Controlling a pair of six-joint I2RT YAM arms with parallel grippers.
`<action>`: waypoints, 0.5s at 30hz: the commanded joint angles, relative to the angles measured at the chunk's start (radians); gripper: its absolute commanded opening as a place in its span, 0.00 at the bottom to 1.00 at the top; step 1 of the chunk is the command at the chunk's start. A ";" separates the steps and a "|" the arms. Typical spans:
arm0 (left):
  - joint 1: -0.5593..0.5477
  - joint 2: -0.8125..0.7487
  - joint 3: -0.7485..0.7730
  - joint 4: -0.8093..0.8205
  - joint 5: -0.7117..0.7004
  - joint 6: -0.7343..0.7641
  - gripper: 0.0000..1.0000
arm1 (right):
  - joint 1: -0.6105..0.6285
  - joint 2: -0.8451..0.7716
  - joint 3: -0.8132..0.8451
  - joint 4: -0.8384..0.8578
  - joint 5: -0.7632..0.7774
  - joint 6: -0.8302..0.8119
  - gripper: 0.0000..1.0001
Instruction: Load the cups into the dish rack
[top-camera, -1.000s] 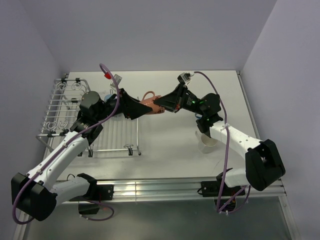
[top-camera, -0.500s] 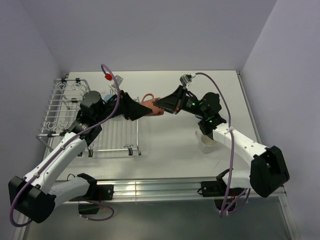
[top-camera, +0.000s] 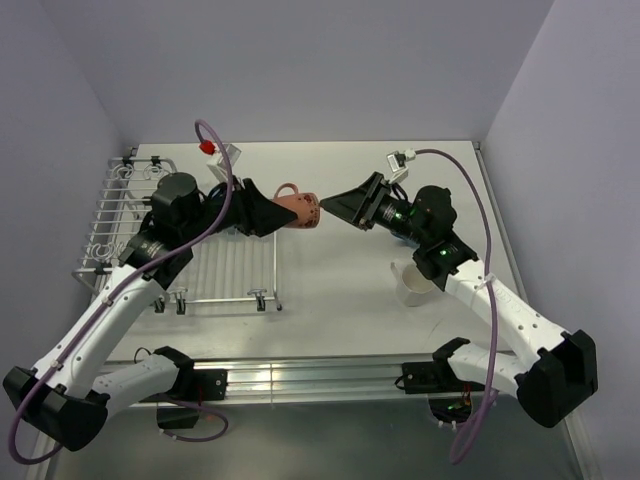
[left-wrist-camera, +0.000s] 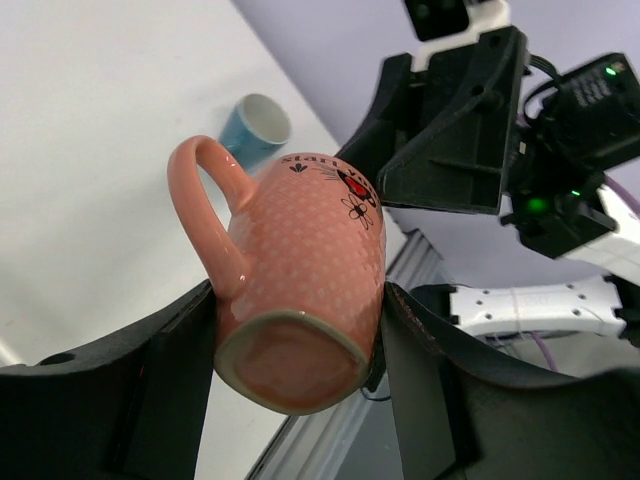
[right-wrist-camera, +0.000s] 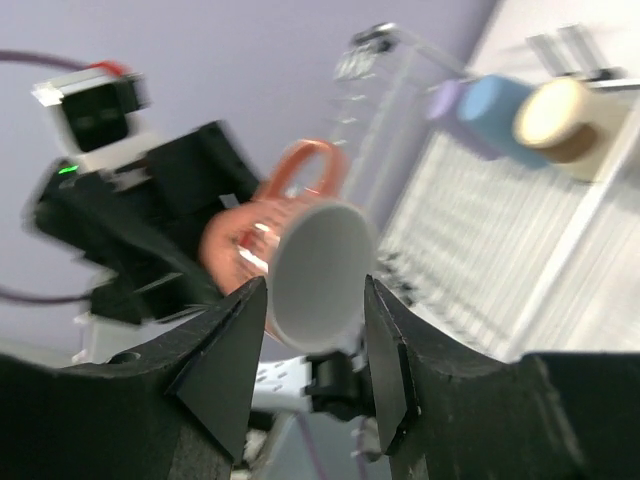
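My left gripper (top-camera: 285, 213) is shut on the salmon-pink mug (top-camera: 301, 210) and holds it sideways in the air, right of the dish rack (top-camera: 125, 215). In the left wrist view the mug (left-wrist-camera: 300, 270) sits base-first between my fingers (left-wrist-camera: 160, 390), handle up. My right gripper (top-camera: 331, 204) is open and empty, a small gap from the mug's mouth. In the right wrist view the mug's pale mouth (right-wrist-camera: 320, 270) shows beyond my open gripper (right-wrist-camera: 315, 285). Lavender (right-wrist-camera: 445, 100), mid-blue (right-wrist-camera: 495, 105) and pale-based (right-wrist-camera: 560, 125) cups stand upside down. A light blue cup (left-wrist-camera: 255, 125) is on the table.
A white ribbed surface lies inside the rack's frame, partly under my left arm. A pale cup (top-camera: 415, 285) stands on the table under my right forearm. The rack's wire loops (right-wrist-camera: 390, 90) show behind the mug. Walls close in the table on three sides.
My right gripper has let go of the pink mug and drawn back to the right. My left gripper keeps the mug and has lifted it slightly.
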 joint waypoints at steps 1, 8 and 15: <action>-0.003 -0.025 0.138 -0.095 -0.139 0.089 0.00 | 0.000 -0.054 0.046 -0.144 0.138 -0.105 0.52; -0.003 0.021 0.291 -0.398 -0.440 0.184 0.00 | 0.001 -0.103 0.070 -0.349 0.327 -0.205 0.52; -0.004 0.102 0.367 -0.635 -0.674 0.158 0.00 | 0.000 -0.099 0.099 -0.435 0.401 -0.269 0.52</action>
